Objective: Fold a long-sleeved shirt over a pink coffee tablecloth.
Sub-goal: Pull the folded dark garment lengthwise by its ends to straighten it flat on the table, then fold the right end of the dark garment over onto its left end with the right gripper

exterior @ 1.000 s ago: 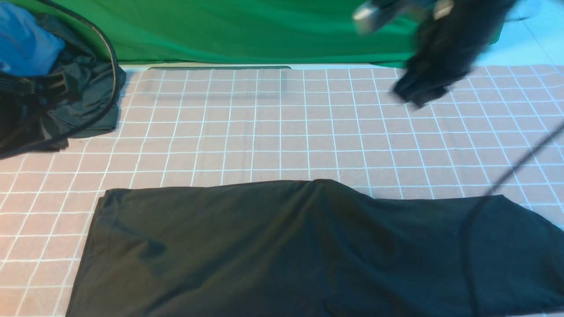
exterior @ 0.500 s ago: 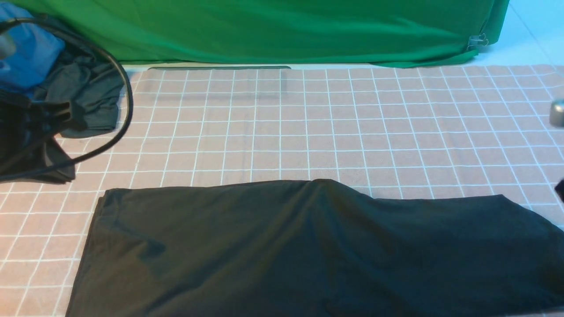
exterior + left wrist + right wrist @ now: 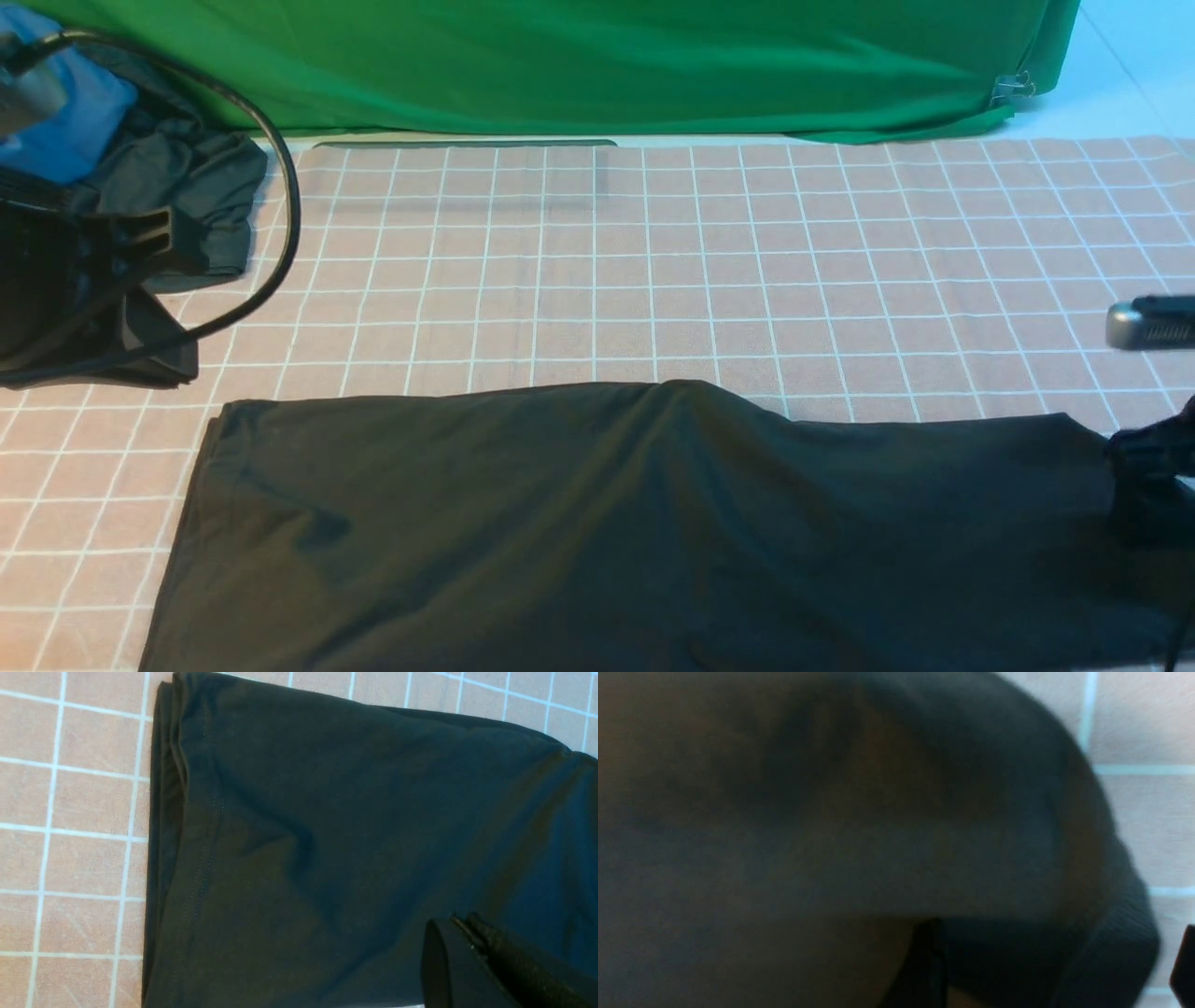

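Note:
The long-sleeved shirt (image 3: 635,523) lies flat, black and print-side down, across the near part of the pink coffee tablecloth (image 3: 597,280). At the far right edge of the front view my right gripper (image 3: 1153,392) stands open over the shirt's end. In the right wrist view its jaws (image 3: 1057,956) are wide apart, with a ribbed sleeve cuff (image 3: 1111,933) lying loose between them. My left gripper (image 3: 460,924) is shut with nothing in it, high above the shirt body near the stitched hem (image 3: 196,835). The left arm (image 3: 84,280) sits at the far left.
A dark grey garment (image 3: 201,201) and a blue garment (image 3: 65,121) are heaped at the back left, under the left arm's black cable (image 3: 285,215). A green cloth (image 3: 579,65) hangs along the back, held by a metal clip (image 3: 1013,89).
The right gripper swung from the back right down to the shirt's right end and opened. The left arm and its cable edged rightward.

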Controlling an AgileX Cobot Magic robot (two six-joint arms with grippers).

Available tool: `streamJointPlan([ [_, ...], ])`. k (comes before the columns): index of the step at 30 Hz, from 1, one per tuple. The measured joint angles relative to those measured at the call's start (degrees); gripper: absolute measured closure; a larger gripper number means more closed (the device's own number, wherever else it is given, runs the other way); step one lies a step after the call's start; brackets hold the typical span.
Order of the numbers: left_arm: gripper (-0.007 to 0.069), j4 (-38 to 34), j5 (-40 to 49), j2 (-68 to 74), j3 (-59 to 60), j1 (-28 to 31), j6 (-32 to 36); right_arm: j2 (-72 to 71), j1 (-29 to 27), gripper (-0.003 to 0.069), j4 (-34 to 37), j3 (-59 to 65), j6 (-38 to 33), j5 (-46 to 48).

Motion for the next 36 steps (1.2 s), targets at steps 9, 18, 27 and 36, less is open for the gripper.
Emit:
streamJointPlan([
  [9,0.0596,0.0,0.0,0.0,0.0,0.0,0.1,2.0,0.0,-0.0002,0.2,0.2,0.7,0.1],
  [18,0.0596,0.0,-0.2,0.0,0.0,0.0,0.1,3.2,0.0,0.0375,3.8,-0.5,-2.9,0.9],
  [27,0.0596,0.0,-0.2,0.0,0.0,0.0,0.3,0.7,0.1,0.0562,2.3,-0.3,-4.8,1.3],
  [36,0.0596,0.0,-0.2,0.0,0.0,0.0,0.5,-10.4,-0.2,0.0562,-6.8,-2.3,-0.8,5.4],
])
